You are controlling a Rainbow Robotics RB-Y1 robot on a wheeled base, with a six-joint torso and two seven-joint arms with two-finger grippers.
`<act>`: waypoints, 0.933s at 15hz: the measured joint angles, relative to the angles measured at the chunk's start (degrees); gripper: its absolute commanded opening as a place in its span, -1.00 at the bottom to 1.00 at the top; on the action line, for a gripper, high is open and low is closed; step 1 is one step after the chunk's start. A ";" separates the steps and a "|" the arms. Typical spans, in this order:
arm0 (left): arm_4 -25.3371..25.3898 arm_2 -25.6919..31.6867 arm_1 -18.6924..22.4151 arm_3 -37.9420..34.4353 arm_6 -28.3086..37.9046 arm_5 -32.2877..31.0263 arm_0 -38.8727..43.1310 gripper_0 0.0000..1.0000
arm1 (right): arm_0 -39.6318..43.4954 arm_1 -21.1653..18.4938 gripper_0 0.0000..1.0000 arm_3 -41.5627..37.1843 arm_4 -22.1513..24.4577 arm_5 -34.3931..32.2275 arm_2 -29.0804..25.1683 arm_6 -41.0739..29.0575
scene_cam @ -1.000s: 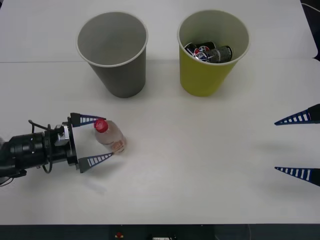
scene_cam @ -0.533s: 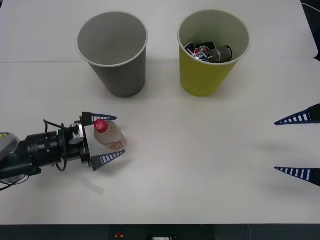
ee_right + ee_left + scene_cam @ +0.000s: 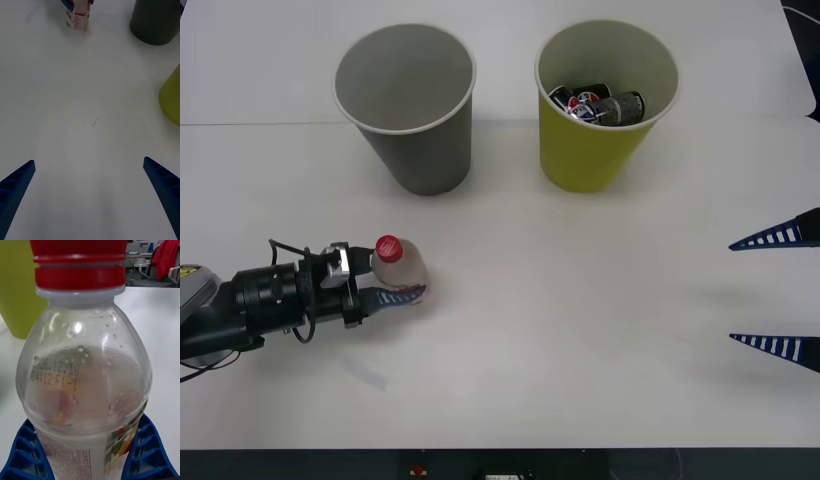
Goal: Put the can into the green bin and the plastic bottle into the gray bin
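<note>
clear plastic with a red cap, the plastic bottle [image 3: 398,268] stands upright on the white counter [image 3: 580,330] toward its left edge, pinched low on its body between the blue ribbed fingers [image 3: 144,450] of the left end effector [image 3: 385,283]. the gray bin [image 3: 407,103] and the green bin [image 3: 604,100] stand side by side near the far edge, dark cans [image 3: 598,104] lying inside the green one. the right end effector [image 3: 775,290] hovers spread wide at the right edge, holding nothing.
</note>
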 measured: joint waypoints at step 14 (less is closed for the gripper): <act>-22.87 15.25 1.49 -24.47 36.27 -1.18 7.85 -1.00 | 0.00 0.00 1.00 0.00 0.00 0.00 0.00 0.00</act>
